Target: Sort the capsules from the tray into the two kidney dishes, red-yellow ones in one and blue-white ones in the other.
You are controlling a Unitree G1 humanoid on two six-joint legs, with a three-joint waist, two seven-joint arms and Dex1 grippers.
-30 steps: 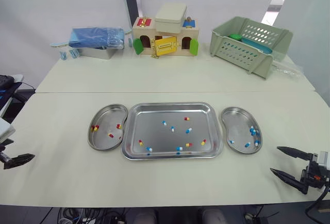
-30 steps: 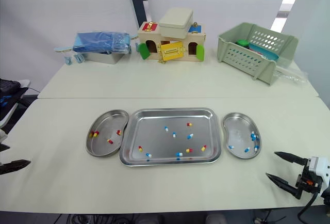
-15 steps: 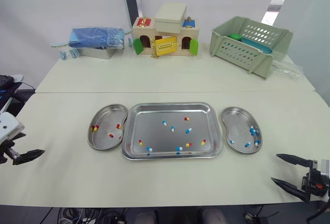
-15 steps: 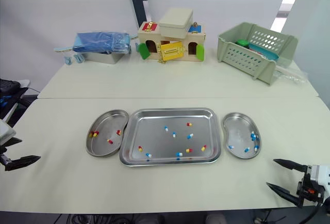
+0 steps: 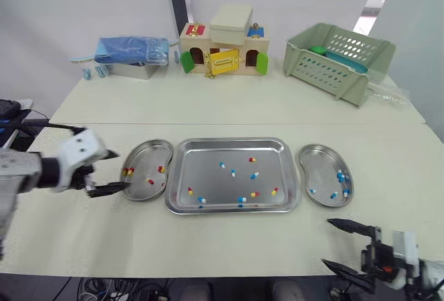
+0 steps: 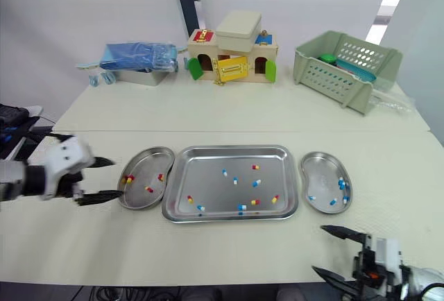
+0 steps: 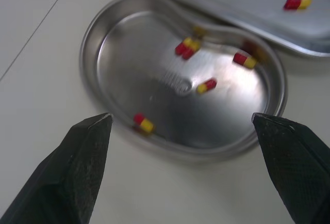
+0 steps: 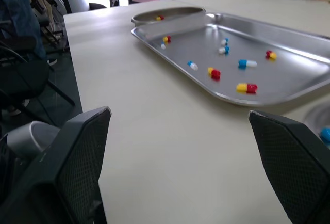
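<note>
Sorting job, part done.
- Tray (image 5: 229, 141), mid-bench (image 5: 229, 107): mixed capsules loose, e.g. red-yellow capsule (image 5: 254, 194) and blue-white capsule (image 5: 254, 175).
- Left kidney dish (image 5: 142, 159): red-yellow only.
- Right kidney dish (image 5: 319, 166): blue-white only.
- Left hand (image 5: 119, 170): spread, empty, at the left dish's outer edge.
- Right hand (image 5: 327, 243): spread, empty, well apart from the tray.
- Step, as I judge: between picks.
- Next: reach into the tray and pinch one capsule.

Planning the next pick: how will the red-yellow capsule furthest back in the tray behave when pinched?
Small and rounded, the red-yellow capsule will probably roll or skid on the smooth metal tray if nudged off-centre. It is likely very light, and its glossy shell may squirt from a hard pinch.
</note>
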